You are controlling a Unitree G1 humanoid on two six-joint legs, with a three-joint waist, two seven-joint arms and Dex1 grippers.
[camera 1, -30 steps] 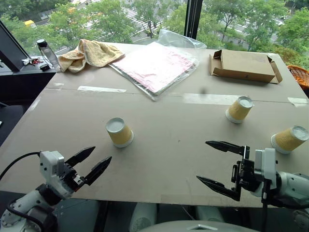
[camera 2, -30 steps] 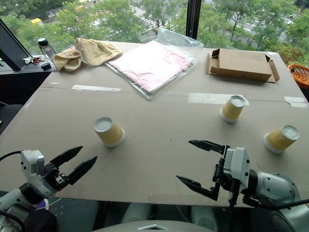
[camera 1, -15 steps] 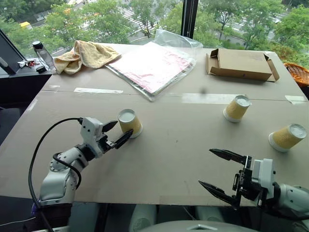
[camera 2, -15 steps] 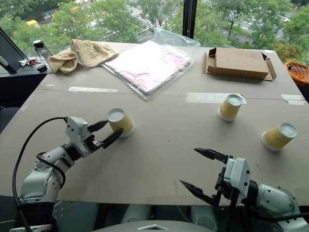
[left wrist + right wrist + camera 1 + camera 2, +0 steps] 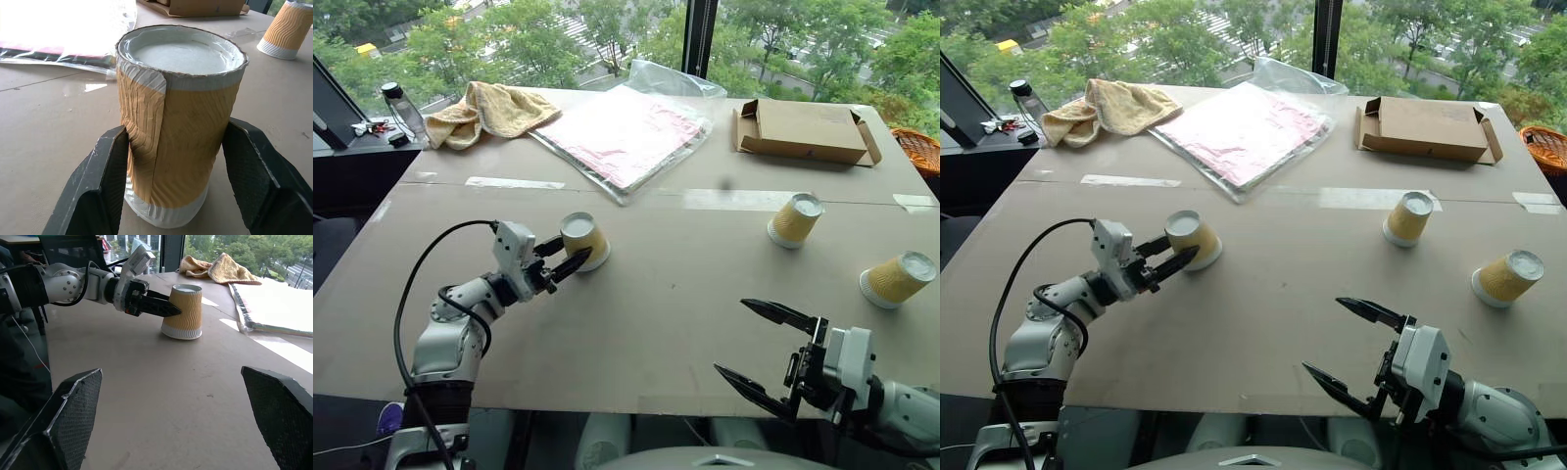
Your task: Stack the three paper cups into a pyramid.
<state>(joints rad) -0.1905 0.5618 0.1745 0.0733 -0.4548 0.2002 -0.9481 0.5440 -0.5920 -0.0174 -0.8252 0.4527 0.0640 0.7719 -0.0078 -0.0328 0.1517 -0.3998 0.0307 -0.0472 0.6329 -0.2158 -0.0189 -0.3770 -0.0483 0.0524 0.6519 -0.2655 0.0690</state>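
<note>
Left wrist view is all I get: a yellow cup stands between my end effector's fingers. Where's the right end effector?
Observer: The right end effector hangs open over the near part of the table, holding nothing.
Operator: How many other cups are out there?
Observer: Two, both base-up: the middle cup, and the far-right cup by the table's right edge.
Operator: Are those two touching?
Observer: No, bare table lies between them.
</note>
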